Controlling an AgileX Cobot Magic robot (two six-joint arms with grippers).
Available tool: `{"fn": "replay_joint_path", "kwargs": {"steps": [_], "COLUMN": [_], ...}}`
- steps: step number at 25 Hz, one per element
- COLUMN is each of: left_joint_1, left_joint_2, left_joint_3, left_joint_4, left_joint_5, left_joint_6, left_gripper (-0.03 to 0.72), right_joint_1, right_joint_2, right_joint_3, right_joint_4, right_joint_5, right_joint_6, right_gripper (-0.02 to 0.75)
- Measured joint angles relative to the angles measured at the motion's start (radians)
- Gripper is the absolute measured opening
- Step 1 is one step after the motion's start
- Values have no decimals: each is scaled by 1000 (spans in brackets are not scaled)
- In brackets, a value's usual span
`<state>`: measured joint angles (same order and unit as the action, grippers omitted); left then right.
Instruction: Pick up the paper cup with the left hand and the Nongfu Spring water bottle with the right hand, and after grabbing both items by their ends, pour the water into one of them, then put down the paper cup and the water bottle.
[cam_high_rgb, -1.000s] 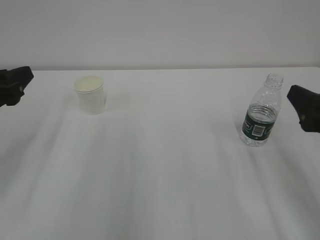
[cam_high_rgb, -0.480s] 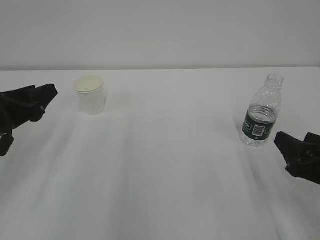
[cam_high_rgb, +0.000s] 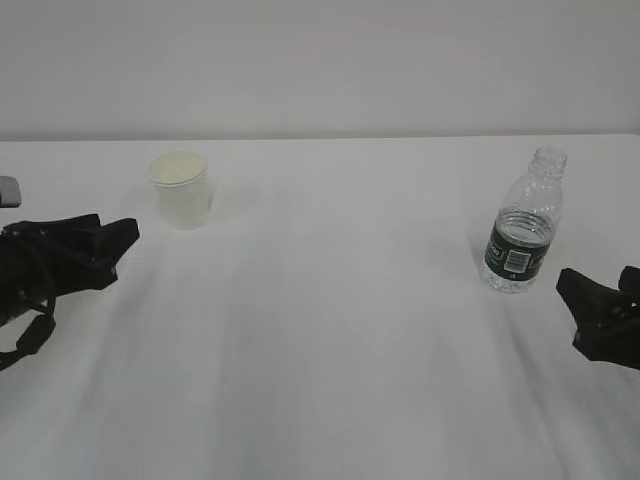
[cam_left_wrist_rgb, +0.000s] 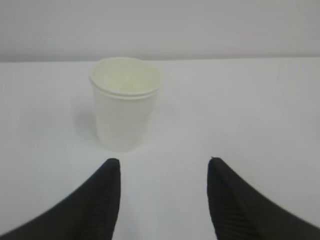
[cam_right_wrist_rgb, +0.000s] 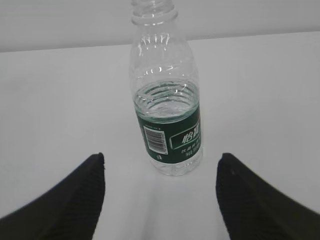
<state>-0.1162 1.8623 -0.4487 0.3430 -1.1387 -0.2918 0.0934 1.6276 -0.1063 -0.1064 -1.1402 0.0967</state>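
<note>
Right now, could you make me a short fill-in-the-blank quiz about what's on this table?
1. The bottle wears a dark ____ label.
2. The cup stands upright, with ____ gripper touching it.
3. The left gripper faces the cup with its jaws ____.
4. The bottle's neck has no ____ on it.

Missing words: green; neither; open; cap

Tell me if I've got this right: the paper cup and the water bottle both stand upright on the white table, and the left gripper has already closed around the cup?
Not quite. The paper cup and the water bottle do stand upright on the white table, but the left gripper has not closed around the cup. The left wrist view shows its jaws open, short of the cup and touching nothing.
</note>
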Motion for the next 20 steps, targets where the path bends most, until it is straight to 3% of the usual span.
{"fn": "replay_joint_path", "kwargs": {"steps": [8,12,20], "left_joint_1": [0,0,0], "left_joint_2": [93,93,93], "left_joint_3": [0,-2,-2], "left_joint_4": [27,29,29], "left_joint_5": [-1,-2,-5], "left_joint_6": [10,12,9], "left_gripper": [403,445,549], "right_joint_1": [0,0,0], "right_joint_2": [4,51,231], "right_joint_3": [-2,-26,-121], "right_joint_4": [16,16,-28], "right_joint_5": [-2,-4,-4], "right_joint_6": [-58,-60,-61], "right_gripper": [588,592,677]}}
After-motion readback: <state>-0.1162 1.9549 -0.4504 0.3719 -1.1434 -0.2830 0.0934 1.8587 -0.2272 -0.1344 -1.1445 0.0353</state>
